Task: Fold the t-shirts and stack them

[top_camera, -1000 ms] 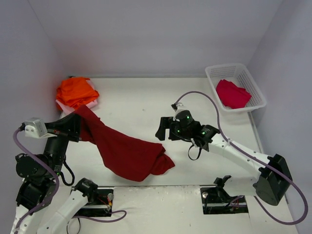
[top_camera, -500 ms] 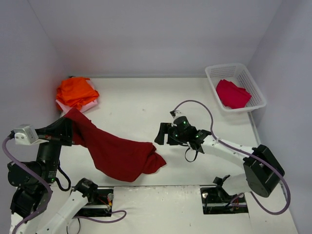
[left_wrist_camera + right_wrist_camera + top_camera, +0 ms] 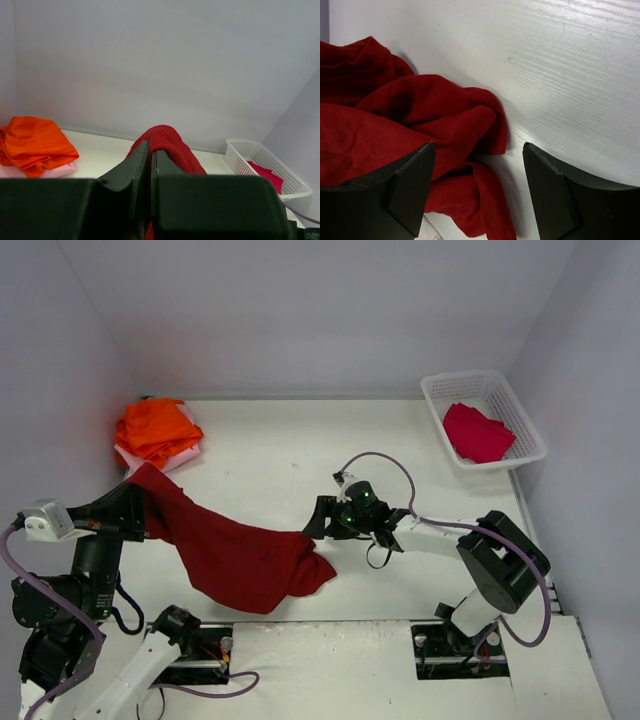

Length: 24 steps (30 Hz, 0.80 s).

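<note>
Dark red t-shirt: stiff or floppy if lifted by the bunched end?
Likely floppy: the dark red t-shirt sags from the shut left gripper to the table. Probably light: one pinch holds it. Bunched folds may spill unevenly.

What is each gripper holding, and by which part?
Left gripper pinches the dark red t-shirt by a bunched edge at one end. Right gripper is open over the other end, holding nothing.

Dark red t-shirt (image 3: 240, 555), white basket (image 3: 435, 405)
</note>
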{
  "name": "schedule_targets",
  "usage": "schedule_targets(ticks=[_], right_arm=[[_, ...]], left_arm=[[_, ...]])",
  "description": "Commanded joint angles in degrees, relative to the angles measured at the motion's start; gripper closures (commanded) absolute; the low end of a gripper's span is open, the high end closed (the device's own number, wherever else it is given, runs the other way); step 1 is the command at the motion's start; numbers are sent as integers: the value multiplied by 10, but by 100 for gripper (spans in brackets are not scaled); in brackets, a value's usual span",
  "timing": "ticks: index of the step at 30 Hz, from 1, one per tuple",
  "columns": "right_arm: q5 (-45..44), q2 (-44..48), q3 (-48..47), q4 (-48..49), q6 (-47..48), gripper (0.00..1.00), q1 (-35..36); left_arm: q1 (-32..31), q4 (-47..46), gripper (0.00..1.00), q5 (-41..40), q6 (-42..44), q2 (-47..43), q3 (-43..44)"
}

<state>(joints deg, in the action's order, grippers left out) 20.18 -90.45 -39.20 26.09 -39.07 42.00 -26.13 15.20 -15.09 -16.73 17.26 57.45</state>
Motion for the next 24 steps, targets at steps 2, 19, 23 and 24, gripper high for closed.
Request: schedule_targets(ticks=[2, 19, 23, 24], right_arm=[[23, 16, -33, 77, 6, 34, 18], [21, -12, -40, 92, 4, 70, 41], [21, -11, -39, 86, 11, 64, 42], [18, -10, -40, 83, 14, 62, 42]], left_arm=[[0, -42, 100, 1, -5, 15, 6], [0, -39, 100, 2, -10, 12, -1], [0, -37, 100, -1, -12, 9, -5], [0, -38, 100, -1, -12, 9, -5]])
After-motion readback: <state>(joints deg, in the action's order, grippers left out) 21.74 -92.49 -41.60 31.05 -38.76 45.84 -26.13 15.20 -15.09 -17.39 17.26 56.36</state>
